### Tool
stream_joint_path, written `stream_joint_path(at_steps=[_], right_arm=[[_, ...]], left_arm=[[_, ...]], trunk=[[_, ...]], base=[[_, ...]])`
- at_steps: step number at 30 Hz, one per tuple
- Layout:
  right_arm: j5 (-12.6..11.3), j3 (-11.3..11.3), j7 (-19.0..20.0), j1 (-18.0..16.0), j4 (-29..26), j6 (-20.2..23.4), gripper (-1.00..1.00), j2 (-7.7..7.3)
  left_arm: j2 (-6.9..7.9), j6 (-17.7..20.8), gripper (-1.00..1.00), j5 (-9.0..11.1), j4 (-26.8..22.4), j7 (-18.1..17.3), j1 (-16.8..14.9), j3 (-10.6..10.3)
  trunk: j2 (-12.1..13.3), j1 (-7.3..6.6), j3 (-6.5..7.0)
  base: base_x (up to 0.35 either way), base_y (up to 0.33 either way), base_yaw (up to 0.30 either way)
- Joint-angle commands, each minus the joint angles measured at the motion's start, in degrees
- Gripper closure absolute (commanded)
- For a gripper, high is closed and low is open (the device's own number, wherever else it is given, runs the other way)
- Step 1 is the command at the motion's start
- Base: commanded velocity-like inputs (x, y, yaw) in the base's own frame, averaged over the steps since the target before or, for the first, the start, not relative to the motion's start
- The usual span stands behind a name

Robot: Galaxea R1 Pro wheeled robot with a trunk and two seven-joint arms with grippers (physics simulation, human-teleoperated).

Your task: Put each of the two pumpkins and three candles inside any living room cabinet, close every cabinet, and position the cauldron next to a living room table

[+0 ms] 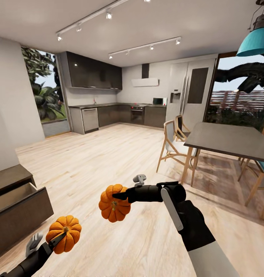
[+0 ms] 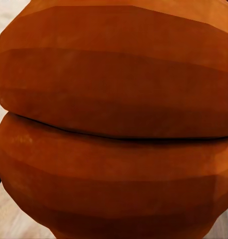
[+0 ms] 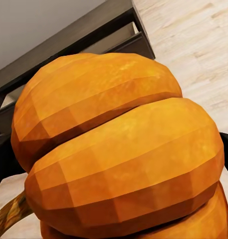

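No writing is legible; pale plank floor (image 1: 108, 161) runs to a dark kitchen; the left gripper (image 1: 56, 240) is clamped on one pumpkin (image 1: 63, 234), the right gripper (image 1: 118, 197) on the other pumpkin (image 1: 115, 203), both held above open floor; the cabinet (image 1: 16, 207), drawer open, stands at the left edge; dining table (image 1: 228, 140) at right.

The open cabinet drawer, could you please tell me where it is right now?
In the head view the open cabinet drawer sits at the lower left, against the white wall, just beyond the pumpkin held in the left gripper.
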Motion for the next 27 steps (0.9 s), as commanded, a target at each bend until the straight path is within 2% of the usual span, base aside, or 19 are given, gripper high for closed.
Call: stream_joint_path(at_steps=[1, 9, 12, 19, 27], right_arm=[[0.01, -0.05, 0.12, -0.04, -0.03, 0.29, 1.00, 0.02], [0.16, -0.04, 0.07, -0.04, 0.10, 0.29, 1.00, 0.03], [0.65, -0.02, 0.06, -0.04, 0.13, 0.29, 1.00, 0.07], [3.51, 0.04, 0.06, -0.04, 0.14, 0.29, 1.00, 0.11], [4.03, 0.11, 0.06, -0.04, 0.15, 0.29, 1.00, 0.11]], left_arm=[[-0.01, 0.35, 1.00, 0.24, 0.01, -0.06, -0.05, 0.06], [-0.21, 0.35, 1.00, 0.22, 0.01, -0.06, -0.05, 0.05], [-0.40, 0.35, 1.00, 0.18, 0.01, -0.06, -0.05, 0.05], [-0.55, 0.35, 1.00, 0.18, 0.01, -0.06, -0.05, 0.05], [-0.56, 0.35, 1.00, 0.20, 0.01, -0.06, -0.05, 0.05]], trunk=[[-0.03, -0.01, -0.15], [-0.03, -0.01, -0.80], [-0.03, -0.01, -1.02], [-0.03, -0.01, -1.40], [-0.03, -0.01, -1.79]], base=[[0.000, 0.000, 0.113], [0.000, 0.000, 0.116], [0.000, 0.000, 0.154], [0.000, 0.000, 0.197], [0.000, 0.000, 0.208]])
